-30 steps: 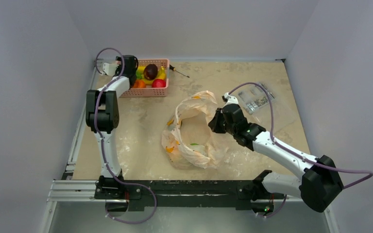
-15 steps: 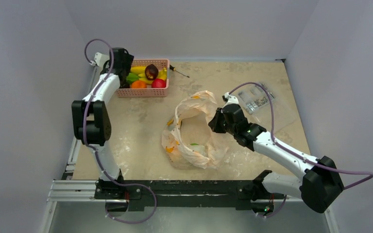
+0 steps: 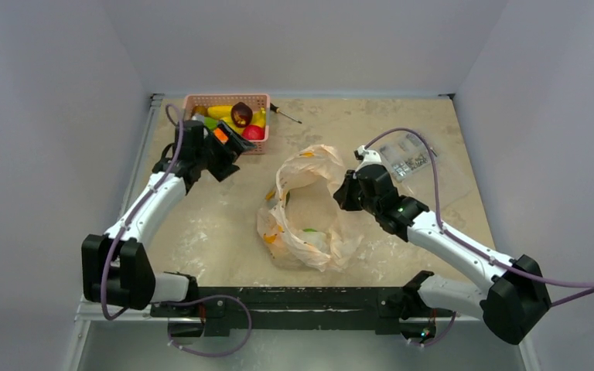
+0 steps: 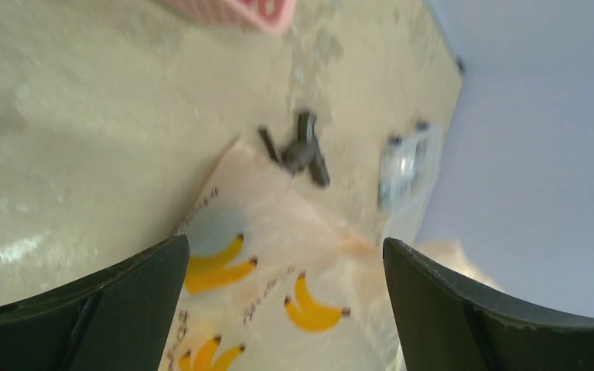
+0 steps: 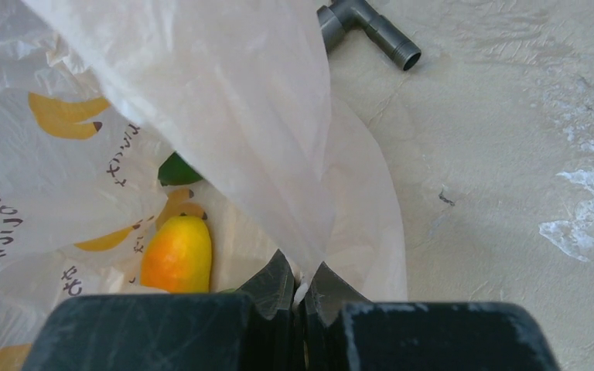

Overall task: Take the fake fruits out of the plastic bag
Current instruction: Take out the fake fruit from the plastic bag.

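Since a second ago the left arm has swung off the pink basket at the table's 11 o'clock and risen. The left gripper now hangs at the basket's 5 o'clock corner, facing the plastic bag. Its jaws are spread wide with nothing between them. The right arm has barely shifted. The right gripper has its jaws pressed together on the thin rim at the bag's 3 o'clock side, holding the mouth up and open.

The bag sits near the table's centre. Inside it, the right wrist view shows a yellow-orange fruit lying low in the bag. At that fruit's 12 o'clock a green fruit is half hidden under a fold.

In the basket lie a banana bunch, a maroon fruit and a red apple. A screwdriver lies just beside the basket at its 3 o'clock. A grey pipe elbow rests on the table just outside the bag. A clear packet of small parts lies at the table's 2 o'clock.
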{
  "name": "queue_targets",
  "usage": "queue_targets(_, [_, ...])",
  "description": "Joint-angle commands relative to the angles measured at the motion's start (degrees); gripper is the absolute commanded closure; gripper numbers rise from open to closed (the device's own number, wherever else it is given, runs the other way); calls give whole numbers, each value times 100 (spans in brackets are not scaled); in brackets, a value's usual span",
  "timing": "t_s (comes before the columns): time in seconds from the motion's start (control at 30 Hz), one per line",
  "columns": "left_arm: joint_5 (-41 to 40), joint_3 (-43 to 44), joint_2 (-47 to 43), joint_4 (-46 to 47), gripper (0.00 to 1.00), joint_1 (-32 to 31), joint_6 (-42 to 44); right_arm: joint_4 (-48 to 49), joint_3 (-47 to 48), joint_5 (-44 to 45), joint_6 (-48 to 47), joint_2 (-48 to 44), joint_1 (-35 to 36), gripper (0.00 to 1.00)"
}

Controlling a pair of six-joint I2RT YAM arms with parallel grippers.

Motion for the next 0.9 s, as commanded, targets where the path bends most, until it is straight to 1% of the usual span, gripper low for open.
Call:
queue_targets(0.0, [1545, -364, -860, -538, 4, -248, 916, -118, 370, 70, -125, -196, 16, 100])
queue_targets(0.1, [2043, -465, -1385, -1256, 5, -261, 1429, -189, 570, 146, -233, -155, 16, 100])
queue_targets(0.2, [2222, -524, -2082, -1923, 6, -267, 1910, -311, 889, 356, -430, -117, 14, 100])
queue_targets(0.27, [2296, -587, -2538, -2196, 6, -267, 2047, -446, 1196, 479, -611, -73, 13, 100])
queue_targets(0.33, [2370, -679, -2963, -2311, 6, -267, 2001, -612, 1537, 635, -805, -28, 12, 100])
queue_targets(0.47, [2703, -927, -3671, -2069, 6, -284, 1592, -956, 2214, 865, -1193, -15, 16, 100])
queue_targets(0.57, [2882, -1030, -4082, -1740, 7, -358, 1249, -1063, 2566, 534, -1279, 0, 25, 100])
queue_targets(0.63, [2927, -1060, -4309, -1517, 7, -467, 1054, -868, 2550, 163, -1195, -45, 36, 100])
queue_targets(0.73, [2869, -1052, -4542, -1352, 8, -693, 927, -250, 2229, -457, -1070, -24, 67, 100])
queue_targets(0.8, [2770, -1042, -4628, -1348, 8, -905, 907, -87, 2168, -784, -1036, 204, 151, 100])
queue_targets(0.87, [2663, -1057, -4672, -1381, 8, -1164, 884, -130, 2253, -843, -1033, 490, 288, 100])
